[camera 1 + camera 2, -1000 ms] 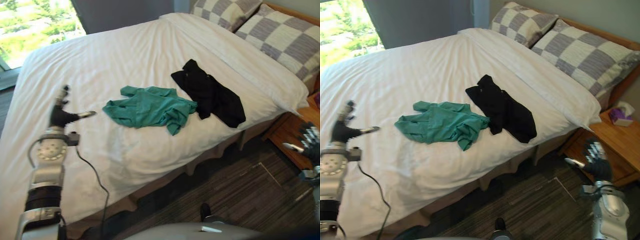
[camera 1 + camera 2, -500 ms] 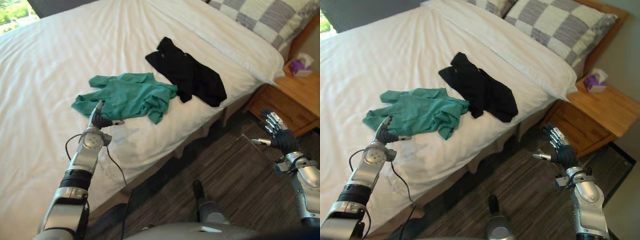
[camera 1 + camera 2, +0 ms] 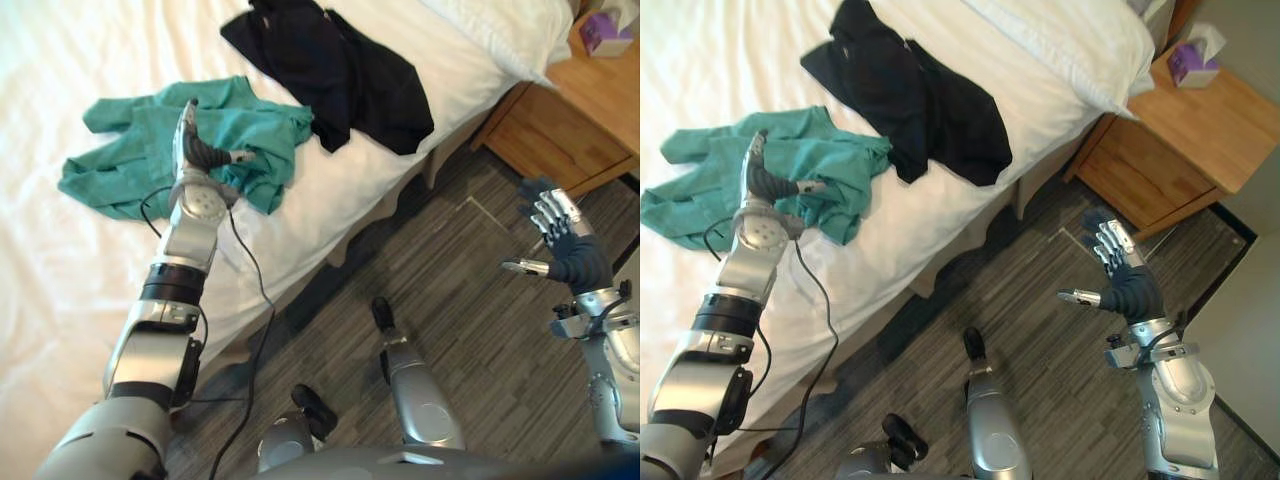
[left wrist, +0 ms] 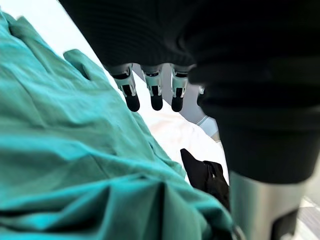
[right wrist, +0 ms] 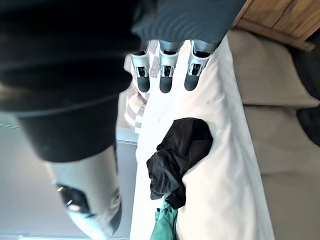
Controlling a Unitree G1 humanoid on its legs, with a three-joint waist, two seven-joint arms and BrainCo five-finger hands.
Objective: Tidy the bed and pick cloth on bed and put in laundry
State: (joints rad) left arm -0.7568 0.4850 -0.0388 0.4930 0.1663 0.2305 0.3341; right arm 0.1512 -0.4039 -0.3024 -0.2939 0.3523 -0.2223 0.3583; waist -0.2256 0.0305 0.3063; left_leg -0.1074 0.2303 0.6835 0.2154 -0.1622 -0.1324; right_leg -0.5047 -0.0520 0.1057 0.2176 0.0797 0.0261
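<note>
The left robot hand (image 3: pixel 200 152) is held over the green cloth (image 3: pixel 120 150), its fingers (image 4: pixel 132 97) straight and apart and the thumb out to one side, closed on nothing; whether it touches the fabric I cannot tell. That green cloth lies crumpled on the bed (image 3: pixel 50 270), near its side edge, and the black cloth (image 3: pixel 345 65) lies on the bed just beside it, towards the head end, their edges meeting or nearly so. The right robot hand (image 3: pixel 562 250) is raised over the floor (image 3: pixel 470 330) off the side of the bed, fingers spread and empty. Judged from this, the task is barely begun: neither cloth is lifted. Grasping the green one looks like the step in hand, and the black one, the trip to the laundry and smoothing the bed are all left.
</note>
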